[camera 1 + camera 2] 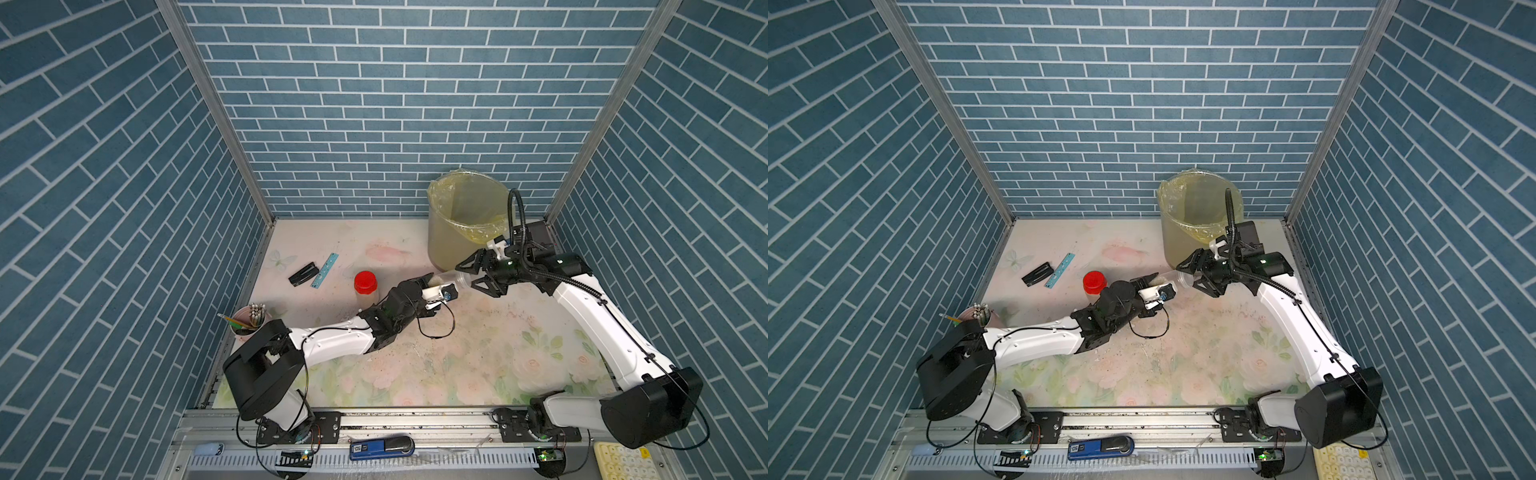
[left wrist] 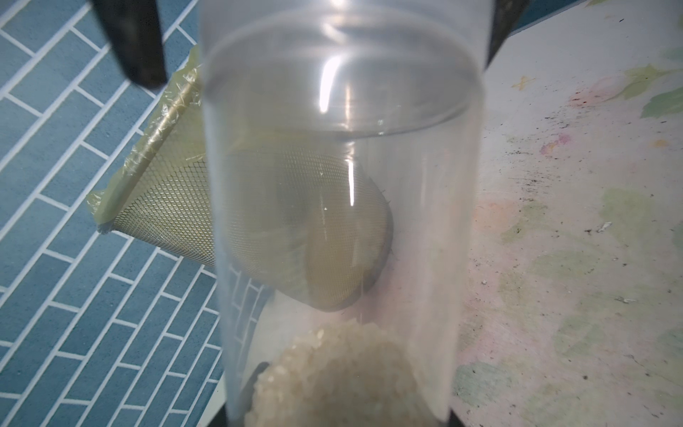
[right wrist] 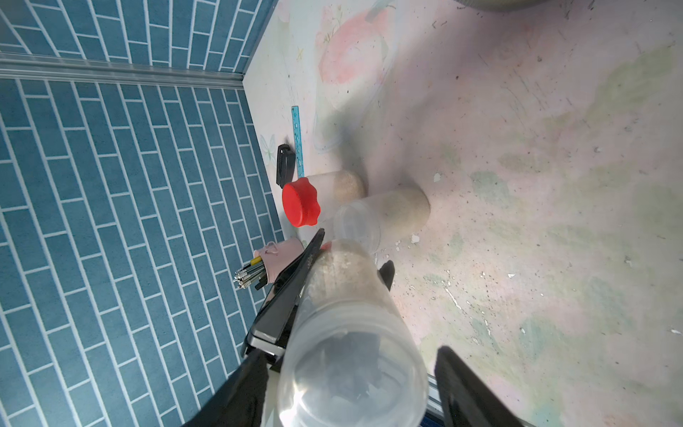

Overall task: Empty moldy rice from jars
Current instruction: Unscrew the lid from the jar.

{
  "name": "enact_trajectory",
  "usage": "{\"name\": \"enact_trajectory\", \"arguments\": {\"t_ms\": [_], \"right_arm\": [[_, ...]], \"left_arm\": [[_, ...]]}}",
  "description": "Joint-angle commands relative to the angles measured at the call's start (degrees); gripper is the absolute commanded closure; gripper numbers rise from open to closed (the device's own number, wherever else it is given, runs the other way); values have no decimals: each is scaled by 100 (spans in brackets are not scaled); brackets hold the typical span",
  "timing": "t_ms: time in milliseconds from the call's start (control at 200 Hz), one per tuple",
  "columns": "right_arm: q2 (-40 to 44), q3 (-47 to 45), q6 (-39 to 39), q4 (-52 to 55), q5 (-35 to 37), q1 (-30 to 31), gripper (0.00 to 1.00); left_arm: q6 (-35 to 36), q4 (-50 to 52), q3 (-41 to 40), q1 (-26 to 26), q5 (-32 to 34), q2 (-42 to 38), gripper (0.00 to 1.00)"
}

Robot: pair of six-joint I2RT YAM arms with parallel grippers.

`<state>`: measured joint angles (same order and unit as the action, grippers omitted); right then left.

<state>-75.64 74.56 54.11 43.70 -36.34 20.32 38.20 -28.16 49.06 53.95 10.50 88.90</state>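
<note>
Since the left pincer (image 1: 436,284) is clamped on the bottom end of one clear jar (image 1: 453,277), the jar is held on its side, clear of the bench (image 1: 478,353) as far as I can tell. Its long axis runs straight from that pincer across to the right pincer (image 1: 465,276). The moldy rice (image 2: 332,380) is a pale clump packed at the left pincer's end, so it's at the far end from the right pincer, with the empty clear stretch and the lid end pointing that way. The right pincer has its jaws either side of that lid end. In the right wrist view there's a sliver of gap on one side, so I'd call it part open and straddling, not gripping yet. That's the relation that matters imo: the lid sits right between the right pincer's jaws, so my guess is the next bit is close and twist while the left one holds the body. The bin (image 1: 449,241) with the yellow bag sits just behind the right pincer, so the right arm is nearer to it. The red-capped jar (image 1: 365,286) stands just beside the left pincer's wrist, and the right wrist view shows a third jar (image 3: 384,214) next to it, both with rice inside
</note>
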Motion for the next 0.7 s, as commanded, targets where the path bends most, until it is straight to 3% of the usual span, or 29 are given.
{"name": "enact_trajectory", "arguments": {"t_ms": [0, 140, 295, 360, 450, 555, 695], "right_arm": [[-56, 43, -64, 40, -42, 47, 30], [-31, 32, -137, 50, -27, 42, 39], [-42, 243, -714, 456, 105, 43, 60], [-125, 477, -1491, 731, -110, 42, 68], [-342, 764, -2659, 1188, -345, 35, 71], [-497, 877, -3892, 1315, -919, 34, 71], [-714, 1214, -5902, 2119, -731, 34, 75]], "left_arm": [[11, -207, 169, 45, 56, -22, 70], [-5, -199, 185, 39, 42, -22, 70], [-273, -1, 230, 16, -182, -110, 70], [-618, 317, 294, -61, -716, -243, 68], [-1072, 409, 306, -163, -1510, -343, 68], [-1335, 200, 249, -191, -2033, -330, 70], [-1511, 152, 280, -253, -2430, -223, 71]]}}
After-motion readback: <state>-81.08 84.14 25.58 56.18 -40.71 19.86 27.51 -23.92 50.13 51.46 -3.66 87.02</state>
